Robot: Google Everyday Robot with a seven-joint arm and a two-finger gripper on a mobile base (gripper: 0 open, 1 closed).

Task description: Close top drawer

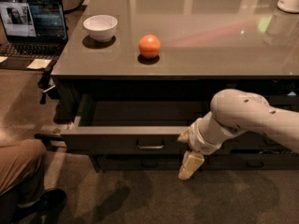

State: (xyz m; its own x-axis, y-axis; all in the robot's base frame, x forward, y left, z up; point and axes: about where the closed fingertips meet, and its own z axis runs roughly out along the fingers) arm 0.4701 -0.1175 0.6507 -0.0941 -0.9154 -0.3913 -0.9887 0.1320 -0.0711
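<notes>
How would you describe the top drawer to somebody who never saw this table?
Under the grey table, the top drawer is the wide dark one with a small metal loop handle; the gripper is at its front, right of that handle. Unlike the fronts beneath, it stands pulled out.
</notes>
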